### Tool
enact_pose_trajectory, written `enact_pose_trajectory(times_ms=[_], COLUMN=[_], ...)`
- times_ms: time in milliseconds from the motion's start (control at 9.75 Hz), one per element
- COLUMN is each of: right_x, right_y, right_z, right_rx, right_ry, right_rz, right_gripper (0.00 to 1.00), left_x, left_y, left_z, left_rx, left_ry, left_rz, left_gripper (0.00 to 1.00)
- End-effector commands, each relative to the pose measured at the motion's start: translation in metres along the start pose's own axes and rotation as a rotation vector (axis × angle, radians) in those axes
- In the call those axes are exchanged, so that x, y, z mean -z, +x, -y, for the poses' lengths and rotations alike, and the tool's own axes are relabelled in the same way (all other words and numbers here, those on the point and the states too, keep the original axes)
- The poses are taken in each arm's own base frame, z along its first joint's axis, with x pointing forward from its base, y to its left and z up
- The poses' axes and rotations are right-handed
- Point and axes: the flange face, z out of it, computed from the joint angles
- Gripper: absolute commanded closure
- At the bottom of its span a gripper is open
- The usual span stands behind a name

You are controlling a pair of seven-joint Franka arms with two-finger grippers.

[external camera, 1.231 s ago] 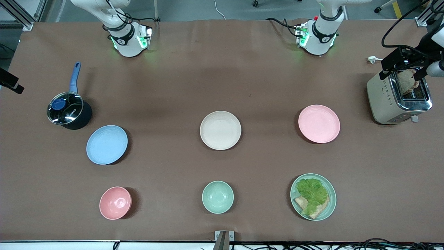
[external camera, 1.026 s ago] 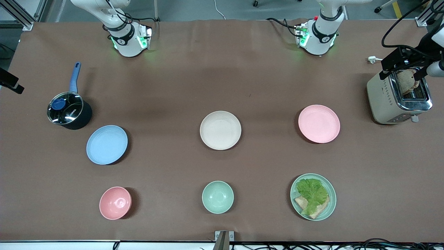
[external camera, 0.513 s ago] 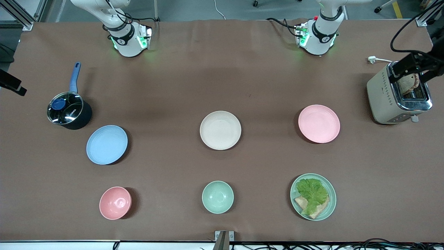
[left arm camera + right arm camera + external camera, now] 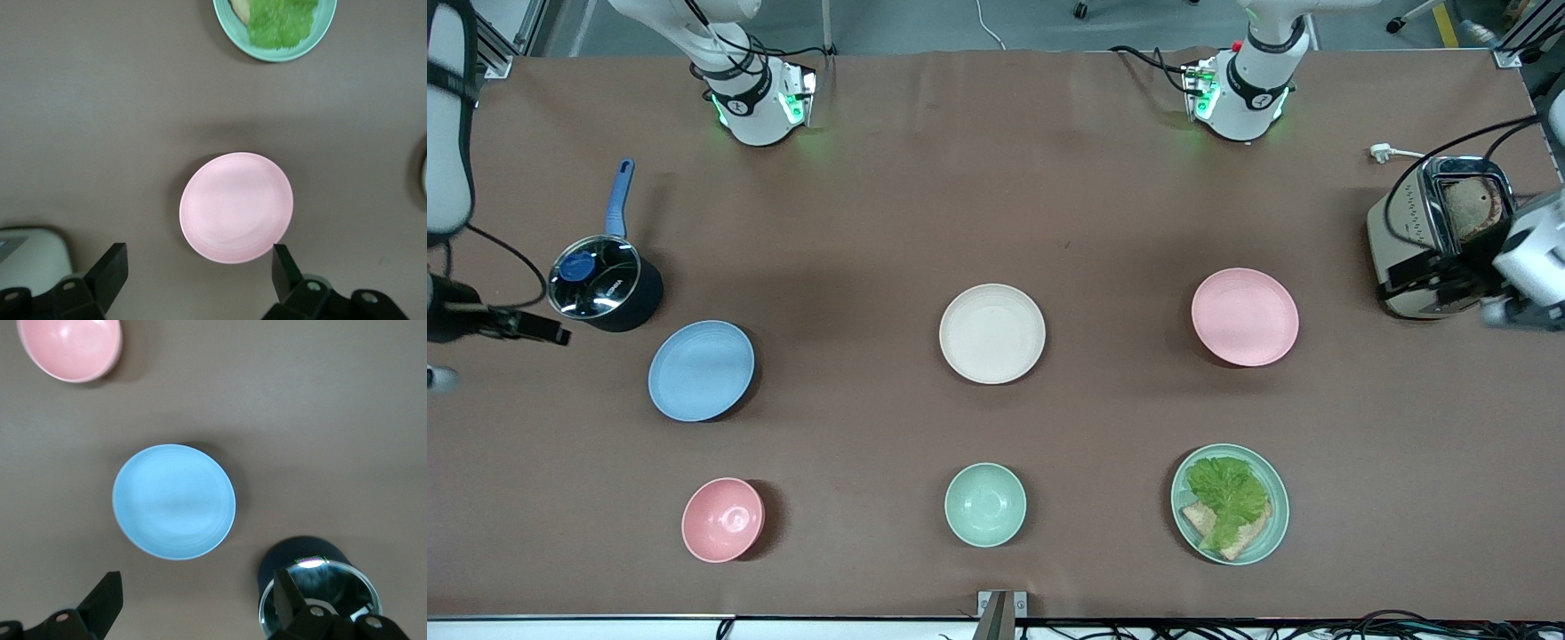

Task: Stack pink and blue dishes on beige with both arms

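Both grippers, left gripper (image 4: 1427,289) and right gripper (image 4: 538,331), have swung toward the plates.

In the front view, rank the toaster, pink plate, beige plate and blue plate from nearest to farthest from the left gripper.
From the left gripper:
1. Toaster, directly under the gripper, at the left arm's end.
2. Pink plate, beside the toaster.
3. Beige plate, mid-table.
4. Blue plate, toward the right arm's end.

Matte, smooth round pink plate (image 4: 1245,316), blue plate (image 4: 701,370) and beige plate (image 4: 991,333); glossy metal toaster (image 4: 1432,240); matt brown table covering (image 4: 1103,204).
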Motion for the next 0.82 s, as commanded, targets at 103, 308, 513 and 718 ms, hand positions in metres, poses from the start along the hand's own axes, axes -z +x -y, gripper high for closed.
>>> enact_pose_trajectory(times_ms=[103, 308, 513, 718], right_x=[-0.11, -0.167, -0.215, -0.238], right_y=[0.01, 0.0, -0.008, -0.022], right_z=[-0.035, -0.051, -0.06, -0.063], right_rx=[0.021, 0.052, 0.063, 0.046], right_ry=[0.129, 0.168, 0.237, 0.279], right_rz=[-0.024, -0.06, -0.088, -0.065], right_gripper=[0.0, 0.0, 0.0, 0.2], left_x=[-0.127, -0.189, -0.225, -0.251], left_y=[-0.008, -0.019, -0.03, -0.037], left_z=[0.029, 0.05, 0.058, 0.061], left_rx=[-0.114, -0.091, -0.056, -0.029], left_ry=[-0.035, -0.04, -0.061, -0.084], left_rz=[0.077, 0.063, 0.114, 0.152], left_gripper=[0.05, 0.06, 0.14, 0.43])
